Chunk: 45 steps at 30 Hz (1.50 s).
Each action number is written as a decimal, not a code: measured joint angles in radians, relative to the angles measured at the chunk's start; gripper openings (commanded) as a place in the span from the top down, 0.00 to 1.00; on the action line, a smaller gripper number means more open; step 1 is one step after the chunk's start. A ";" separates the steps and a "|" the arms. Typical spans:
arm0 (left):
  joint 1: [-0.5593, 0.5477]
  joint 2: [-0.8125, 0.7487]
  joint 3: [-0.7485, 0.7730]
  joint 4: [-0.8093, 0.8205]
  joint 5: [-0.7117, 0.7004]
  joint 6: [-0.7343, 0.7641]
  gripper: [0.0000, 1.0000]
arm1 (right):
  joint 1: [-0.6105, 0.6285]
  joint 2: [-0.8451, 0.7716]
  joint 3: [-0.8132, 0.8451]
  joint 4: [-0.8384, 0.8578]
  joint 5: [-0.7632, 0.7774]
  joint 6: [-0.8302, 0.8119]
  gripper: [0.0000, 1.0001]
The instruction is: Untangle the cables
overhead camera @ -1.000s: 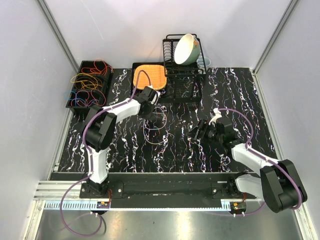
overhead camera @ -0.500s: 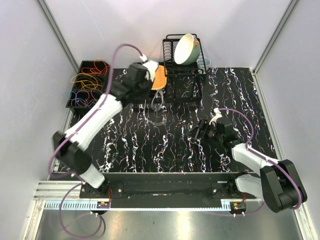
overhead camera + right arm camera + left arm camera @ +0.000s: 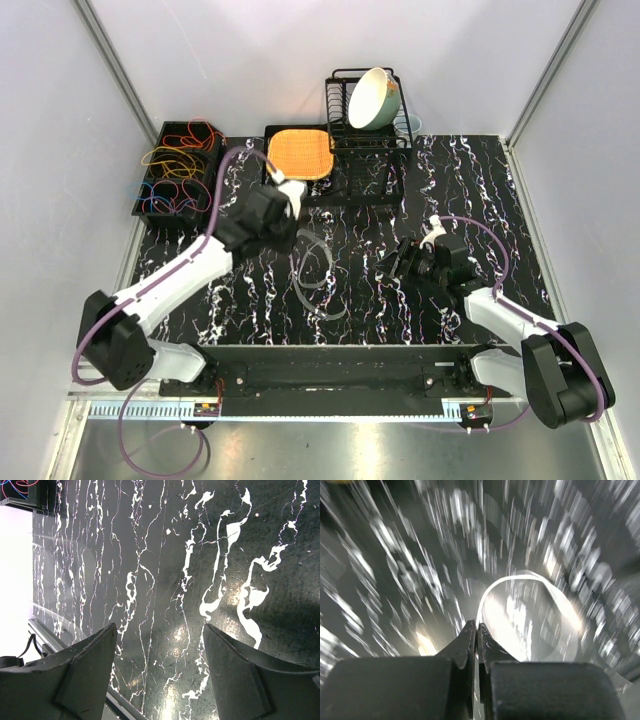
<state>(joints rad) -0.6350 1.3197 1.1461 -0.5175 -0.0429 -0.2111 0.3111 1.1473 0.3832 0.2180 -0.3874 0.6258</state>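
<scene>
My left gripper [image 3: 296, 238] is shut on a thin pale loop of cable [image 3: 316, 274], which trails from the fingers toward the near side over the black marbled table [image 3: 250, 300]. The left wrist view is motion-blurred; there the jaws [image 3: 477, 625] stand closed on the loop [image 3: 520, 577], which arcs away from the tips. Several more cables [image 3: 176, 168] in orange, red, yellow and blue lie in a black bin [image 3: 152, 197] at the far left. My right gripper [image 3: 393, 262] is open and empty just above the table, right of centre, with bare table between its fingers [image 3: 159, 628].
A black dish rack [image 3: 366, 150] with a cream bowl [image 3: 368, 98] stands at the back centre. An orange pad [image 3: 300, 152] lies in a black tray beside it. Grey walls close in the left, right and back.
My left arm has risen higher above the table, carrying the loop with it. The right arm has not moved.
</scene>
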 measured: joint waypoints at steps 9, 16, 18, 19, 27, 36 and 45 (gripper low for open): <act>-0.009 -0.043 -0.165 0.001 0.067 -0.086 1.00 | -0.005 0.000 0.000 0.002 0.000 0.000 0.25; -0.019 -0.060 -0.064 -0.012 0.118 -0.066 1.00 | -0.006 -0.020 0.002 0.024 -0.093 0.021 0.22; -0.021 -0.060 -0.041 -0.013 0.148 -0.066 1.00 | -0.006 -0.033 0.014 0.049 -0.141 0.048 0.22; -0.023 -0.060 -0.029 -0.018 0.164 -0.067 1.00 | -0.006 -0.034 0.028 0.070 -0.169 0.064 0.22; -0.053 -0.060 0.036 -0.051 0.248 -0.072 1.00 | -0.006 0.035 0.141 0.249 -0.356 0.158 0.24; -0.077 -0.055 0.062 -0.066 0.274 -0.093 1.00 | 0.019 0.143 0.146 0.341 -0.426 0.214 0.30; -0.102 -0.035 0.111 -0.066 0.283 -0.106 1.00 | 0.076 0.188 0.153 0.321 -0.411 0.184 0.31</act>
<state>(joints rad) -0.7372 1.2842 1.2575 -0.5838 0.2398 -0.3172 0.3874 1.3354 0.5365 0.5388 -0.7982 0.8101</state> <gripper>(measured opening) 0.009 0.696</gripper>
